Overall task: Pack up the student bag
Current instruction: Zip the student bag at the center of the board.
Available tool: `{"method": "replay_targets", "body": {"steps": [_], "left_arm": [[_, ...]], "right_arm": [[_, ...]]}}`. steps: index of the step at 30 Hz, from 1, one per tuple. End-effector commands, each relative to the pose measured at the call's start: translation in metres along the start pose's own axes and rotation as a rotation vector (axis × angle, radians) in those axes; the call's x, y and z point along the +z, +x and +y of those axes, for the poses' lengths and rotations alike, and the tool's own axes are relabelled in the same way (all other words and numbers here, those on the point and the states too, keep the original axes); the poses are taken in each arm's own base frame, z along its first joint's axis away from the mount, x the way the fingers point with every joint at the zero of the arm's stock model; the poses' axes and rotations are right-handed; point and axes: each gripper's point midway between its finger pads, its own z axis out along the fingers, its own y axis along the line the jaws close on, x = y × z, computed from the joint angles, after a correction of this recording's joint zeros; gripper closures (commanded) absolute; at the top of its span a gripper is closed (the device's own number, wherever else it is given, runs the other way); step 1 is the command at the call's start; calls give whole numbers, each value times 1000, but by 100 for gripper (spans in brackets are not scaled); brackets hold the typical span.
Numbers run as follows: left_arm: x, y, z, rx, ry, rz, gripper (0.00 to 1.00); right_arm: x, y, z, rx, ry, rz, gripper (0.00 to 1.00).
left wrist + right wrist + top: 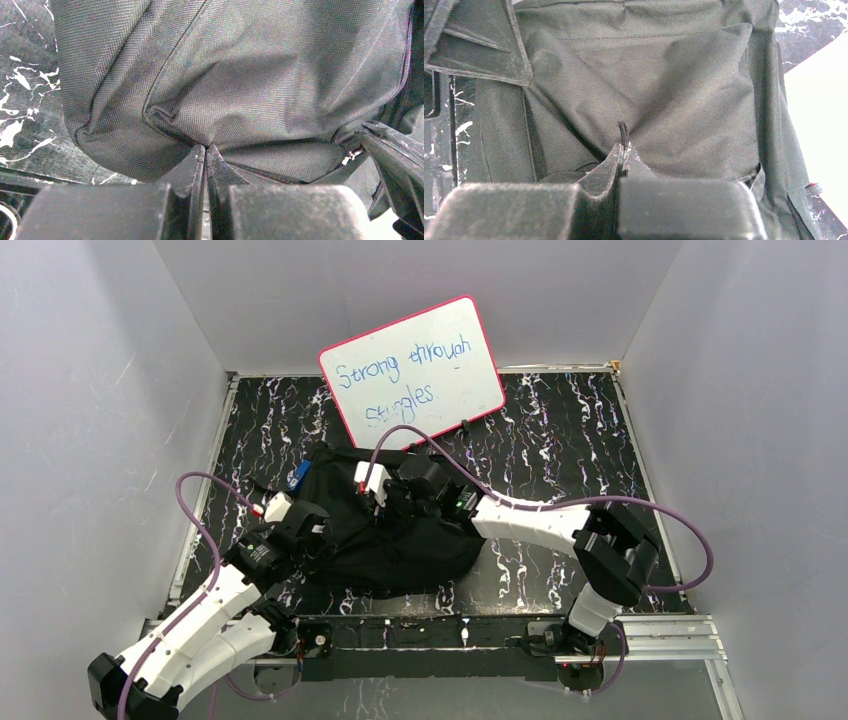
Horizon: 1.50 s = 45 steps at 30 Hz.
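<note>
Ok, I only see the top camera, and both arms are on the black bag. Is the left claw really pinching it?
Observer: Yes. The left wrist view shows the left gripper shut, its tips nipping a fold of the student bag at a seam.
Operator: What's the right one got?
Observer: The right gripper is shut on a thin black cord poking up between its tips, probably a zip pull.
Operator: Is there a zipper near the left claw?
Observer: Yes, a zipper runs down the bag's edge at the right of the left wrist view.
</note>
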Motion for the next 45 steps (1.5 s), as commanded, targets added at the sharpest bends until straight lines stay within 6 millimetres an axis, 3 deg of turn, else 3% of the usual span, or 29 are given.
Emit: {"method": "replay_targets", "body": {"steps": [1,5,10,13,15,17,21,26,33,38,45], "left_arm": [[2,2,24,34,-90,-5,100],[-3,-3,13,19,-56,-13,100],[-19,-17,-32,82,136,-44,71],[-28,-23,-56,170,254,-66,66],[-35,-22,-75,248,359,-65,67],[-49,-11,-106,354,548,-32,67],[-58,10,-133,485,718,46,65],[-50,18,-139,527,708,102,60],[-55,2,-129,431,667,17,56],[-62,7,-127,503,716,19,55],[-49,12,-119,678,718,-7,50]], "right_arm": [[-11,-40,-59,-22,177,-88,100],[-13,-45,-40,-29,73,-117,100],[-22,-49,-8,-1,-79,-163,100],[-28,-48,0,55,-99,-157,100],[-32,-46,2,99,-96,-147,100],[-35,-45,4,145,-97,-145,100],[-37,-47,6,233,-94,-144,100],[-38,-51,3,331,-72,-154,100],[-36,-49,-3,377,-34,-155,100],[-36,-46,-13,435,-11,-150,100],[-37,-47,-21,503,-6,-158,100]]}}
